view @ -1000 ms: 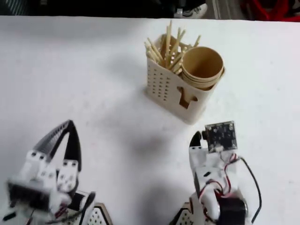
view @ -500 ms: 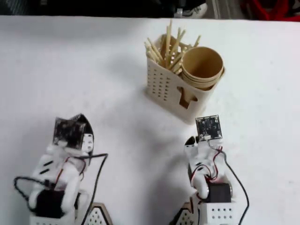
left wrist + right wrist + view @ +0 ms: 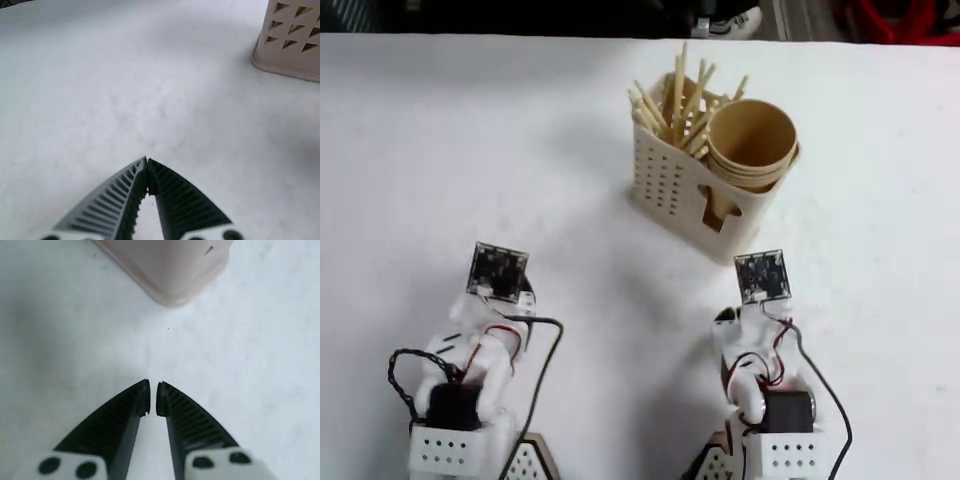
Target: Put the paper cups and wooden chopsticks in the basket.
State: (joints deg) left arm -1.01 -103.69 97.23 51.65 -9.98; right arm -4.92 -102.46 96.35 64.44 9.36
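A cream perforated basket (image 3: 695, 190) stands at the table's far middle. Several wooden chopsticks (image 3: 675, 100) stick up out of its left part, and a stack of paper cups (image 3: 752, 140) sits in its right part. Both arms are folded back at the near edge. In its wrist view my left gripper (image 3: 147, 162) is shut with nothing in it, low over bare table, and the basket (image 3: 292, 42) stands farther off. My right gripper (image 3: 152, 392) is shut and holds nothing, just short of the basket's near corner (image 3: 170, 265).
The white table (image 3: 470, 150) is bare to the left of the basket and in front of it. The arm bases and their cables (image 3: 545, 345) sit at the near edge. Dark floor and some objects lie beyond the far edge.
The left arm has swung in from the near left corner and folded back over its base. The right arm has pulled back a little toward its base. The basket and its contents have not moved.
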